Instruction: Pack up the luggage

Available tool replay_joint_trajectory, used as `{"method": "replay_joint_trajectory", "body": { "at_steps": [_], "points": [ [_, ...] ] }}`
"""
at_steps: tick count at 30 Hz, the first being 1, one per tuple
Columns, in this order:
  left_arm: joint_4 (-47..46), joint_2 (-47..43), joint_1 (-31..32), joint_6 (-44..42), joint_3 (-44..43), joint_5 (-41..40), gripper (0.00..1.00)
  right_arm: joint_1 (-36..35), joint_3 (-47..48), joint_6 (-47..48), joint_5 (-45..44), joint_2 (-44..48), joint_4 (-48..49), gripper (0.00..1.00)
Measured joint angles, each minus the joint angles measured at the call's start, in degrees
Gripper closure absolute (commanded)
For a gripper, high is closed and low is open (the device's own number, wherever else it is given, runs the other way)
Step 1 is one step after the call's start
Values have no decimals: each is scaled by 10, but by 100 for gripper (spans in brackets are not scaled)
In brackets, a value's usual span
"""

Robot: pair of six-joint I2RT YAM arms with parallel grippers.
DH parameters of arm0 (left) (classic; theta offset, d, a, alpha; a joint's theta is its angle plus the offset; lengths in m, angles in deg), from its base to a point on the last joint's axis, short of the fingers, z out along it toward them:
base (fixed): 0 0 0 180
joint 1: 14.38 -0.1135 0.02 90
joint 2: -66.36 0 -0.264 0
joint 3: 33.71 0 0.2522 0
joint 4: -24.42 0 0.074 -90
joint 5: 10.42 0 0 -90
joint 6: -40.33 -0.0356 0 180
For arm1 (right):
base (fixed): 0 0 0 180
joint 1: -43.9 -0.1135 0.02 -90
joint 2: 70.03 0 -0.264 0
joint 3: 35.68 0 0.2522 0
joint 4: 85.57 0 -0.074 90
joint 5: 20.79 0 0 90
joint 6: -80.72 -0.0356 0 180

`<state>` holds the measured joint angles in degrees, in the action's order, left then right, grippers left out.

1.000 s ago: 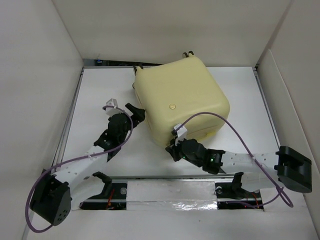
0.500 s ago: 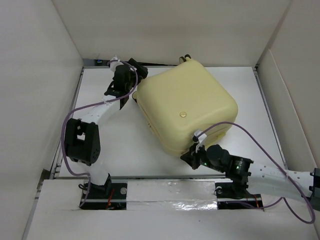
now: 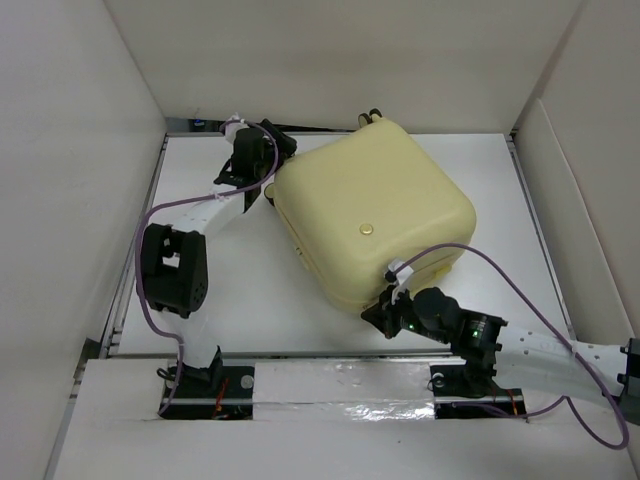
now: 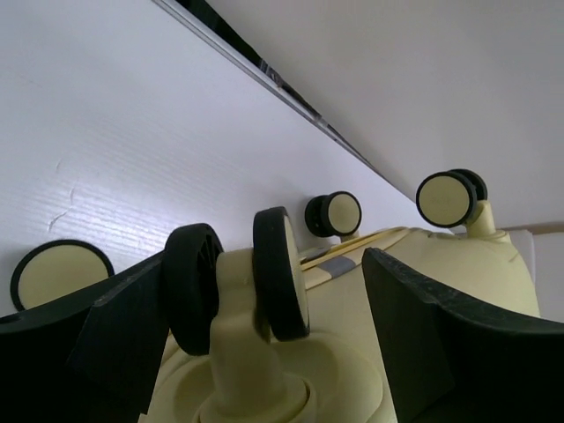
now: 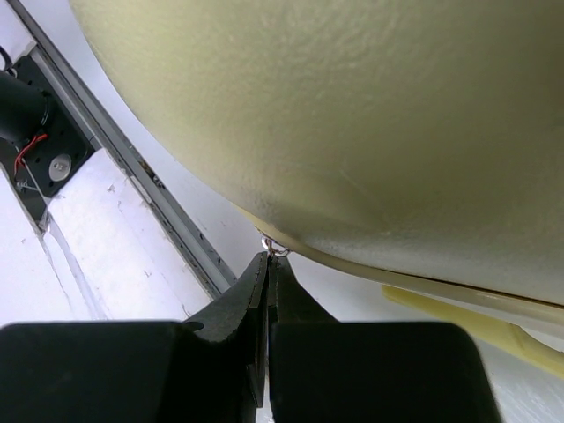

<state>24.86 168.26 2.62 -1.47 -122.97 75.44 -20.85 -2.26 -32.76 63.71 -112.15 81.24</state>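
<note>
A: State of the left gripper point(image 4: 264, 260)?

B: Jaws spread wide. A twin caster wheel point(image 4: 280, 273) stands between the fingers point(image 4: 441, 335): black tyres, cream stem. There is a clear gap on one side. On the other, the finger sits just beside the tyre, contact unclear. Nothing is gripped.

A: And the luggage point(image 3: 370, 215)?

B: Closed, pale yellow, lying on its broad side on the white table point(image 3: 240, 300). Its wheeled end is straight ahead of the left fingers. Three more wheels point(image 4: 445, 198) show, one low beside the fingers and two farther off.

A: The right gripper point(image 5: 269, 273)?

B: Shut tight, tips pressed together, at the near corner of the case, diagonally across from the left hand. The shell's curved side fills everything above the tips.

A: Is it holding anything?

B: A small metal ring point(image 5: 276, 251) sits right at the tips, on the shell's seam. Cannot tell whether it is pinched.

A: Anything else by that hand?

B: A metal rail point(image 5: 167, 225) runs along the table edge, just left of the tips.
</note>
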Motion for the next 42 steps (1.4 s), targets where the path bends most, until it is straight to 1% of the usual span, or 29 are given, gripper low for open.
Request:
{"method": "replay_joint_trajectory", "body": {
  "at_steps": [1,2,4,5,7,8,9,10,15,18,20,22,25,27,29,31,33,35,36,37,38,40,41,42],
  "points": [
    [-6,7,-1,3,-5,3,25,2,0,-1,0,0,0,100],
    [-11,13,-2,10,-9,7,34,3,0,-1,1,1,1,100],
    [-16,17,-7,19,-9,10,42,8,0,-2,2,1,2,100],
    [-23,23,-9,23,-9,13,52,12,0,-2,4,2,2,100],
    [-39,33,-17,37,-6,28,64,21,0,-3,9,2,2,100],
    [-51,37,-19,47,-5,38,80,24,0,-3,11,2,2,100],
    [-62,40,-21,53,-2,46,91,28,0,-3,15,2,3,100],
    [-72,42,-23,58,1,52,99,33,0,-3,17,2,3,100],
    [-136,49,-36,79,27,81,100,58,0,-3,44,0,5,100],
    [-205,35,-39,94,78,78,100,84,0,1,76,-3,4,100],
    [-272,4,-46,111,148,61,100,115,1,20,112,-8,2,100],
    [-317,-43,-62,123,224,38,100,154,9,40,156,-18,-8,100],
    [-383,-132,-90,137,354,-17,100,240,69,73,232,-70,-71,100],
    [-407,-194,-105,141,426,-66,100,303,118,88,252,-120,-110,100],
    [-416,-256,-109,141,488,-116,100,353,154,102,241,-161,-117,100],
    [-413,-313,-107,141,532,-132,100,381,165,111,193,-183,-86,100],
    [-396,-361,-101,139,561,-134,100,377,153,112,140,-190,-48,100],
    [-370,-400,-99,133,575,-134,100,345,102,110,100,-173,3,100],
    [-353,-416,-96,128,579,-134,93,320,65,90,82,-164,52,100],
    [-337,-429,-92,121,579,-143,82,297,30,74,65,-156,94,100],
    [-325,-440,-88,114,579,-151,59,282,5,62,58,-152,126,100],
    [-307,-456,-76,103,578,-174,38,275,-5,49,53,-145,141,100],
    [-296,-466,-71,95,578,-182,23,276,-5,46,52,-143,140,100],
    [-279,-477,-62,78,578,-170,18,277,-3,43,53,-141,140,100]
  ]
}}
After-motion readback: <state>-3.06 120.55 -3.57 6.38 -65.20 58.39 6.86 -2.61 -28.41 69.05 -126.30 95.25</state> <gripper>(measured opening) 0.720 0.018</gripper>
